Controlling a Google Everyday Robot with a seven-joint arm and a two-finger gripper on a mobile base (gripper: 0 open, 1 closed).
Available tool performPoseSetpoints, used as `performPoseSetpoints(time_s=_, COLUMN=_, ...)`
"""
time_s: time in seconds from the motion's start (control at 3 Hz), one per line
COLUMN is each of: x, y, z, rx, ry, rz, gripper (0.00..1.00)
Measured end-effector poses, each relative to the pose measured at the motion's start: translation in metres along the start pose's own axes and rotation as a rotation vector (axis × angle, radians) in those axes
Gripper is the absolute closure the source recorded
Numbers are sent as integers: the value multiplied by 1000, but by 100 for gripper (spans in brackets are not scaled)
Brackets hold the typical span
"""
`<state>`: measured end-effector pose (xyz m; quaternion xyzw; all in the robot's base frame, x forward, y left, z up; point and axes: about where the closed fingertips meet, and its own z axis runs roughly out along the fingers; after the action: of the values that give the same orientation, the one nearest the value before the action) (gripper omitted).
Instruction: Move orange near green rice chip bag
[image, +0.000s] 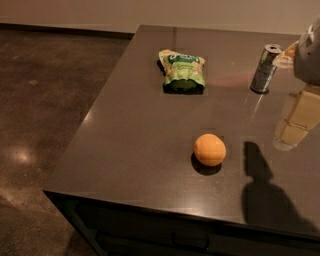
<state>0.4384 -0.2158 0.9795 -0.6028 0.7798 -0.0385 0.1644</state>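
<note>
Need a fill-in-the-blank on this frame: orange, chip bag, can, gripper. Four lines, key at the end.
1. The can stands ____ on the table, not on its side.
2. The gripper hangs at the picture's ____ edge, apart from the orange.
3. The thing nearest the table's front edge is the ____.
4. In the picture, the green rice chip bag lies to the can's ____.

Missing words: upright; right; orange; left.

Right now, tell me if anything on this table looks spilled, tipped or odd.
Nothing stands out. The orange sits alone near the front, the green rice chip bag lies flat farther back, the can stands upright, and the gripper hangs at the right edge, apart from them.
</note>
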Motion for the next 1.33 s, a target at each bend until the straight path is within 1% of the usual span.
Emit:
performPoseSetpoints(time_s=0.33, x=0, y=0, z=0, rx=0, ry=0, rz=0, gripper=0)
performPoseSetpoints(time_s=0.67, x=-10, y=7, z=8, rx=-9, ry=-11, rz=-29, gripper=0)
performPoseSetpoints(time_s=1.0, x=-28, y=21, z=27, rx=-30, ry=-47, rz=-66, gripper=0)
performPoseSetpoints(time_s=1.33, x=-44, y=38, z=54, rx=-68, ry=-70, rz=-99, gripper=0)
